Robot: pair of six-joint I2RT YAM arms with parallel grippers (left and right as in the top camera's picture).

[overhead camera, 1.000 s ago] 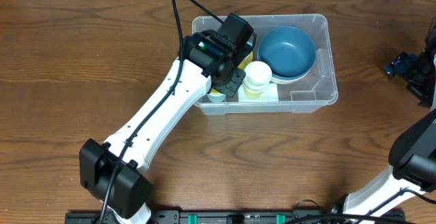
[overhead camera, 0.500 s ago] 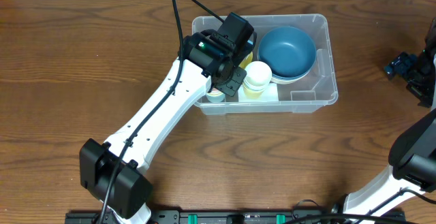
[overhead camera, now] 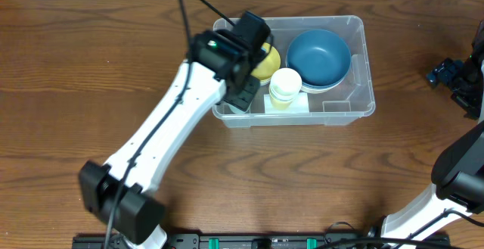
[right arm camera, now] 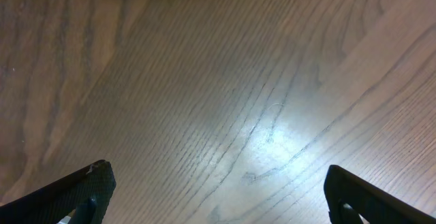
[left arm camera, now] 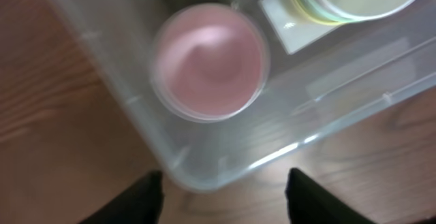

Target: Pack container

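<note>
Your left hand (left arm camera: 223, 190) hangs over a corner of the container (overhead camera: 368, 67), fingers spread and empty, leaving the pink cup (left arm camera: 210, 62) free inside. The container sits midway on the counter (overhead camera: 76, 67); your right hand (right arm camera: 218, 197) idles aside, fingers wide apart.

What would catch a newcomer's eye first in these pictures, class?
The clear container, far middle of the table, holds a big blue bowl at its right end. The white left arm reaches over to it, its open hand above the near-left corner, where a pink cup sits inside.
</note>
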